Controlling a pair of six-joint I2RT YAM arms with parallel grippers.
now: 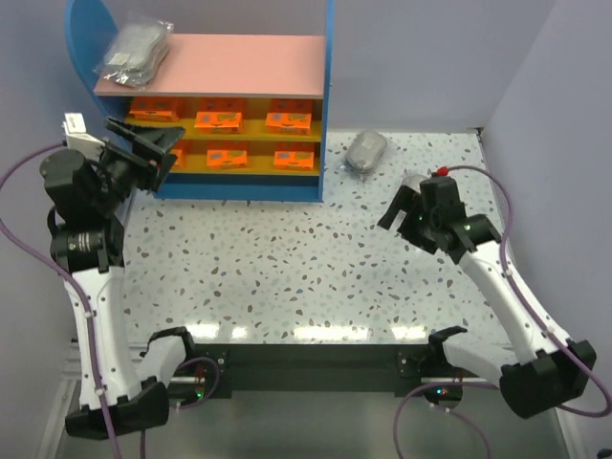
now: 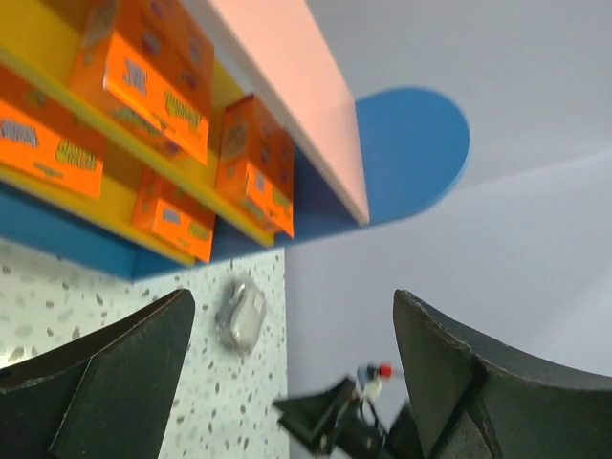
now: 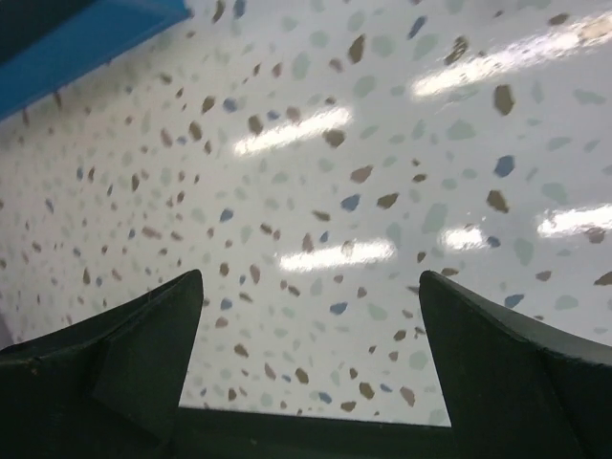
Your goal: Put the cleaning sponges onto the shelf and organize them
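The shelf stands at the back left, with a pink top board, two yellow shelves and a rounded blue side panel. Six orange packs sit three on each yellow shelf; several show in the left wrist view. Grey bagged bundles lie on the pink top's left end. One more grey bundle lies on the table right of the shelf; it also shows in the left wrist view. My left gripper is open and empty by the shelf's left front. My right gripper is open and empty above the table.
The speckled white table runs from the shelf to the near edge. A grey wall stands behind and on the right. The shelf's blue base edge shows in the right wrist view. The right arm shows in the left wrist view.
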